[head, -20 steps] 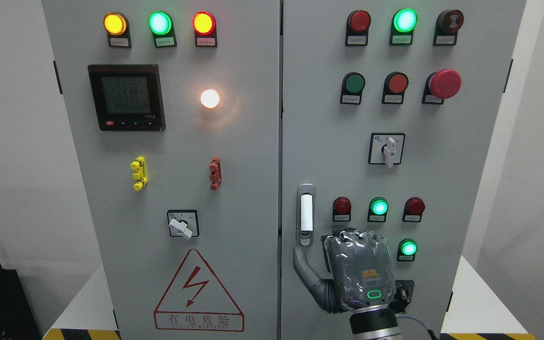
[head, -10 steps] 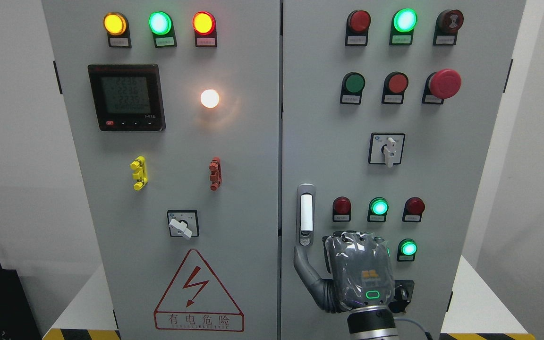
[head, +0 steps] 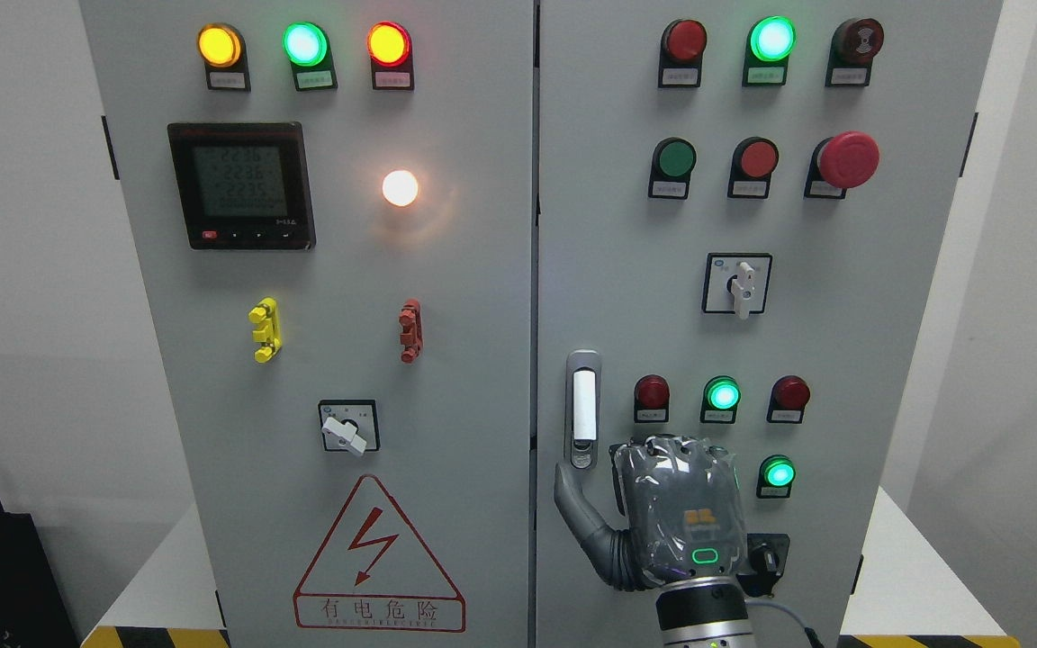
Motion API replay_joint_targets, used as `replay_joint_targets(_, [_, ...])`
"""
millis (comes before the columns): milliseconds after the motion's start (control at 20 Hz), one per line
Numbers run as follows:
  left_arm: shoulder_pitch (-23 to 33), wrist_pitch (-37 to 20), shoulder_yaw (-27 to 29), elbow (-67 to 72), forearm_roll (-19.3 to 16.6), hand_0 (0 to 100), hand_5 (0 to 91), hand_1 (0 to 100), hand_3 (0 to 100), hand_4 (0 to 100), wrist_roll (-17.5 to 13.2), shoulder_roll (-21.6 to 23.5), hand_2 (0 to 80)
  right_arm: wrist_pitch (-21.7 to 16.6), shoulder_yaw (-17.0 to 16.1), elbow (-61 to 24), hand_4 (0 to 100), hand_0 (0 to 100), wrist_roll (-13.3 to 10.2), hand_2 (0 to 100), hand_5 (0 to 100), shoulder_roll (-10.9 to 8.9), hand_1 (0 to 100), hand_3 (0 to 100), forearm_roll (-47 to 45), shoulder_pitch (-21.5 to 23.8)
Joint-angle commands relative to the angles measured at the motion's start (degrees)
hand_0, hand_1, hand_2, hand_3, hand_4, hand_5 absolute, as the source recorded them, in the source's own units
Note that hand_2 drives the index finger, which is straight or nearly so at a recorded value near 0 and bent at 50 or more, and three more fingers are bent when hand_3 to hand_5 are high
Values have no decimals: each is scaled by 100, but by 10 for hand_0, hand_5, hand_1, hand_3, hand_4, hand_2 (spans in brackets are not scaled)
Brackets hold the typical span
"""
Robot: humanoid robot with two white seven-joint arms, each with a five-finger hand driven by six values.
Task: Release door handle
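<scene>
I see one hand in the head view: right hand (head: 662,522), arm coming up from the bottom edge right of centre. Back of the hand faces the camera, wrapped in clear film, green indicator lit near the wrist. Thumb sticks out toward 10 o'clock, tip just under the lower end of the door handle (head: 582,409). I can't tell whether the thumb touches the handle. Other fingers point away from the camera and are hidden behind the knuckles, so I can't tell whether the hand is open or curled. Nothing is visibly wrapped around the handle bar.

Door handle: vertical, grey housing with white grip, on the right cabinet door (head: 626,270) close to the centre seam, at about 11 o'clock from the hand. It sits flush and upright. Both doors look closed, seam straight.

Around the hand: row of three lamps at 12 o'clock, red, lit green lamp (head: 722,395), red. Another lit green button (head: 779,472) at 2 o'clock from the hand. A black key switch (head: 766,558) is partly hidden at 3 o'clock, just beside the wrist.

Higher on the right door: white-knob selector switch (head: 738,283), red emergency stop (head: 847,159).

Left door (head: 464,360): digital meter (head: 240,184) lit, white lamp (head: 400,187) on, hazard triangle sticker (head: 378,558) at 9 o'clock from the hand.

Left arm not in frame.
</scene>
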Motion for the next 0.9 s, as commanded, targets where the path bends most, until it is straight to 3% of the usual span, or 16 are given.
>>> replay_joint_targets(0, [0,-1,-4,-176,-3,120,0,389,0,0,5,0,0,9,6,102,948,433,121,997,970,42,0,1000,3,-80])
replay_joint_targets(851, [0,-1,-4,-176,-3,120,0,389,0,0,5,0,0,185,-2,208,966,432,253,995,971,42,0,1000,29,-256])
